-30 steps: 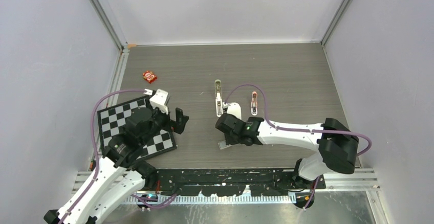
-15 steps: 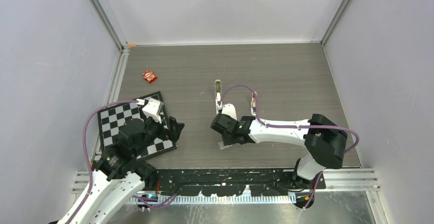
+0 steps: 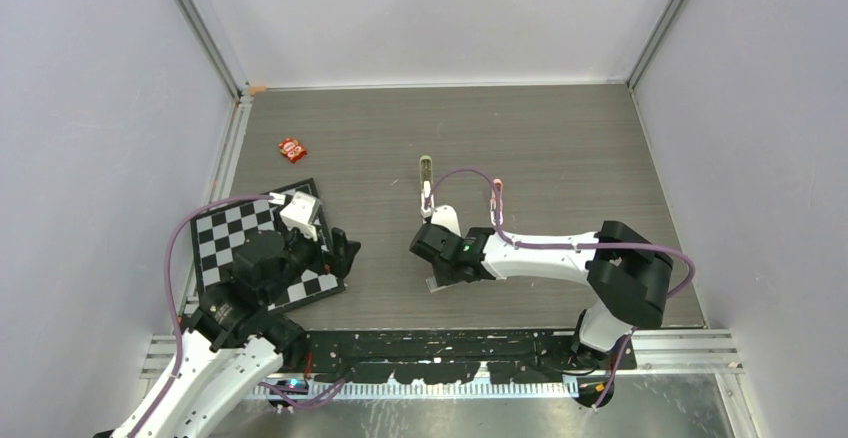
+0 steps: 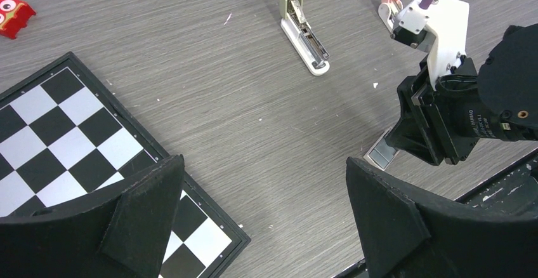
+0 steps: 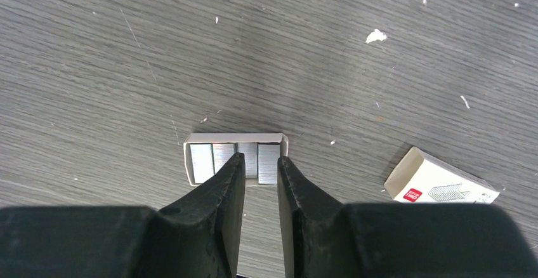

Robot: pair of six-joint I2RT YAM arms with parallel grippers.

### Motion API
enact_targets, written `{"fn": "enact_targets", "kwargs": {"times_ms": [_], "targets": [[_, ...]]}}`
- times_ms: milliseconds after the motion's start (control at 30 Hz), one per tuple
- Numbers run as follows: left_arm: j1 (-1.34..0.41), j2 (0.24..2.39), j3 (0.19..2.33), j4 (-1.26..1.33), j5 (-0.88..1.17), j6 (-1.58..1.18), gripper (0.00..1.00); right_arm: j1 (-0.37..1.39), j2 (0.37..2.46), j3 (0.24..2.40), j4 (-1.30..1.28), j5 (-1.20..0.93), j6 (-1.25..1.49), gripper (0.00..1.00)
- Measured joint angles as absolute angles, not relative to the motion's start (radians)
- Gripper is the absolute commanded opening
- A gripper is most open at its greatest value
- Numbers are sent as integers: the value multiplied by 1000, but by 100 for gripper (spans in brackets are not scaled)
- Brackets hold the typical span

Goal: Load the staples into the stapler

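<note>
The stapler (image 3: 427, 184) lies hinged open on the table, pale beige-green, and shows in the left wrist view (image 4: 303, 29) too. The staples (image 5: 216, 161) are silvery strips side by side in a small open cardboard tray (image 5: 190, 161), just near of the stapler (image 3: 441, 283). My right gripper (image 5: 260, 162) hangs over the tray, its fingers a narrow gap apart on either side of one strip, which still lies in the tray. My left gripper (image 4: 265, 189) is wide open and empty over the corner of the chessboard (image 4: 70, 132).
A pink stapler-like object (image 3: 497, 198) lies right of the stapler. The staple box sleeve (image 5: 441, 183) lies right of the tray. A red toy (image 3: 292, 149) sits at the far left. The chessboard (image 3: 235, 233) covers the near left of the table.
My left arm drew back toward the near edge and then held still. My right gripper shifted slightly left over the staple tray.
</note>
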State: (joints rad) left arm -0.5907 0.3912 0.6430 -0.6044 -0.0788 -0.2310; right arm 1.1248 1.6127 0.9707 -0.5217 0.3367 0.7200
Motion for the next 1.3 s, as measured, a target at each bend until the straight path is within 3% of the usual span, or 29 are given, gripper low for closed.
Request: {"fn": "enact_targets", "kwargs": {"times_ms": [800,1300], "targets": [[-591,391,643,-604,-79,-228,100,1125,1650,974,-519,335,710,29],[-591,391,643,-604,-79,-228,100,1125,1656,992,-530,327,702,15]]}}
